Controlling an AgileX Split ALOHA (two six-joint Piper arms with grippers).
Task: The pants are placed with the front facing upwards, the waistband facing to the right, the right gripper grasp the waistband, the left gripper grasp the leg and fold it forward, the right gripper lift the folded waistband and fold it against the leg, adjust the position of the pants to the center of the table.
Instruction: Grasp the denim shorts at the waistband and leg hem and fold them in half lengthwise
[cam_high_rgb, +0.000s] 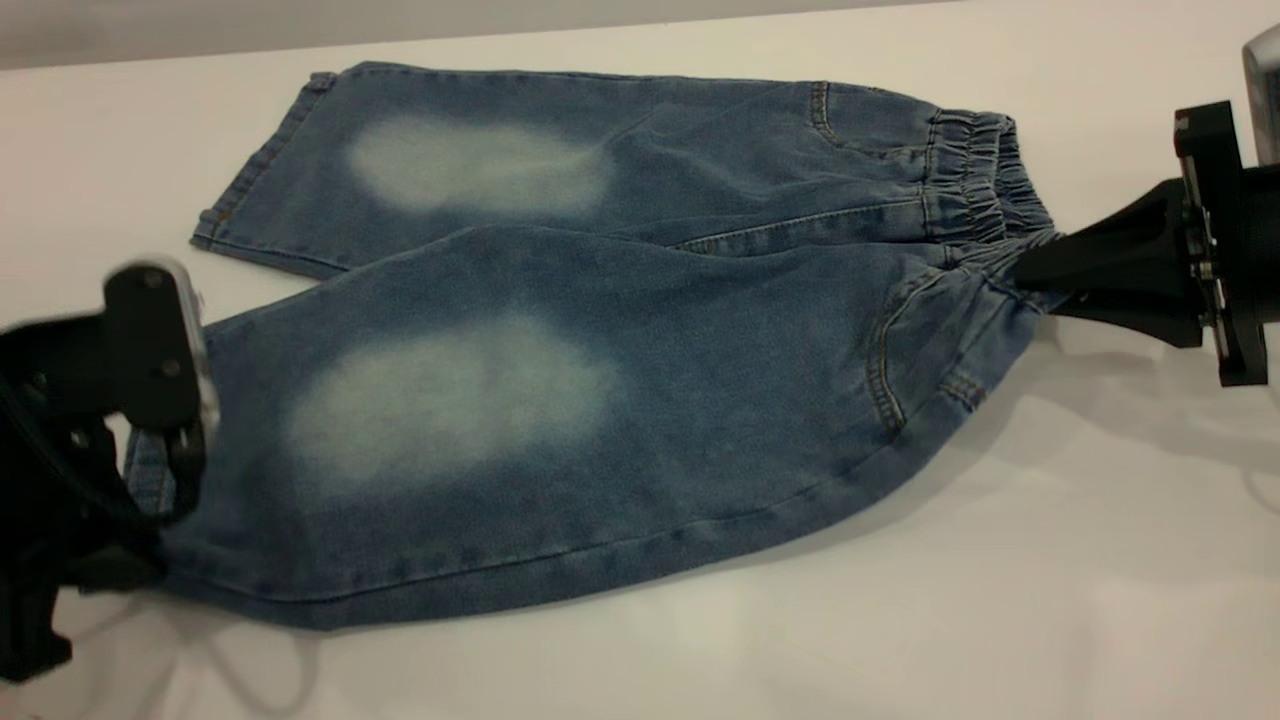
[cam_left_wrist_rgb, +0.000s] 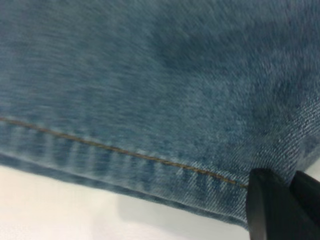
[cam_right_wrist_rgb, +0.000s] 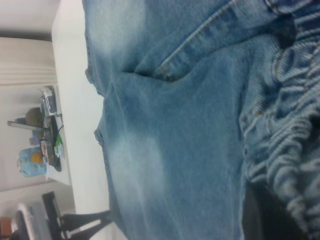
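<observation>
Grasp step: right gripper (cam_high_rgb: 1022, 272) fingers pinch the waistband (cam_high_rgb: 985, 190), left gripper (cam_high_rgb: 165, 470) fingers hold the leg hem (near leg) of the pants (cam_high_rgb: 560, 400); next, fold forward

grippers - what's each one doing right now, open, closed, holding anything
Left end effector: closed on the near leg hem of the pants.
Right end effector: closed on the waistband.

Left pincer (cam_high_rgb: 185, 470) motion-blurred at the pants (cam_high_rgb: 600, 340) hem, its grip there closed.
</observation>
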